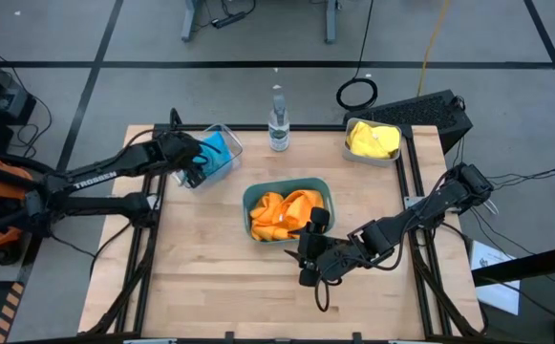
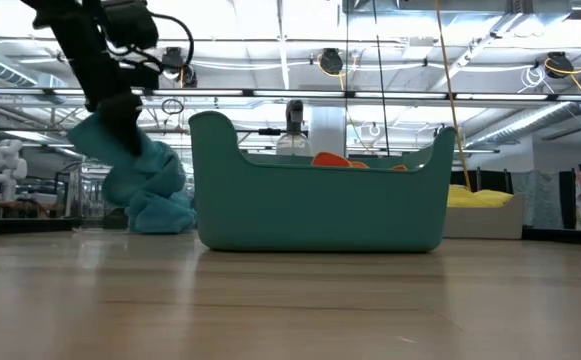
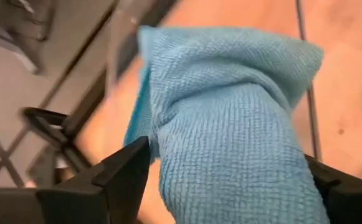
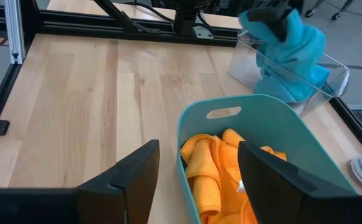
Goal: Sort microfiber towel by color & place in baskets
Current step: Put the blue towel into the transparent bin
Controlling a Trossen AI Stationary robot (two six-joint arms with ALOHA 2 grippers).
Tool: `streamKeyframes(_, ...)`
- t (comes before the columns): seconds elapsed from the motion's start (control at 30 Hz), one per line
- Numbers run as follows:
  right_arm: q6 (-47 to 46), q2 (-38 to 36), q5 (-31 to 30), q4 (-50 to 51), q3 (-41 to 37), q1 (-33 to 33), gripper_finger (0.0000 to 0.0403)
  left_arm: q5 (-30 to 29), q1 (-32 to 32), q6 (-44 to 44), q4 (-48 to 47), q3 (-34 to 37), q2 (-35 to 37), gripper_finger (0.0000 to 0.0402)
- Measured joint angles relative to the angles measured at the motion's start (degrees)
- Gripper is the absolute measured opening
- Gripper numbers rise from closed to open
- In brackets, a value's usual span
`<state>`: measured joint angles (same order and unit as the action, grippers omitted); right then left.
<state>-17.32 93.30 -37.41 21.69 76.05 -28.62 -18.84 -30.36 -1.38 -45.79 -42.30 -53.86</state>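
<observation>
A bottle (image 1: 277,122) stands between clear basket (image 1: 222,153) and grey basket (image 1: 373,143).

Bright overhead lights; left wrist bkgd blurred.

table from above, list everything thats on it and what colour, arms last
teal basket: one, teal, middle of the table
orange towels: several, orange, bunched inside the teal basket
clear basket: one, clear, far left part of the table
blue towel: one, light blue, in the clear basket, between the left gripper's fingers
grey basket: one, pale grey, far right part of the table
yellow towel: count unclear, yellow, inside the grey basket
bottle: one, clear, standing at the far edge between the clear and grey baskets
table: one, light wood
left gripper: one, dark, over the clear basket, fingers apart around the blue towel
right gripper: one, dark, open, by the teal basket's near rim
</observation>
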Motion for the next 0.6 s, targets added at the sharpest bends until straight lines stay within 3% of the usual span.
streamKeyframes(0.43, 0.0, 0.0, 0.0, 0.0, 0.0, 0.0, 0.0210, -2.0, 0.1, -3.5, -0.6, -2.6, 4.2, 0.0286)
streamKeyframes(0.6, 0.0, 0.0, 0.0, 0.0, 0.0, 0.0, 0.0210, 1.7, 0.1, -3.5, 1.5, -2.6, 3.7, 0.0279)
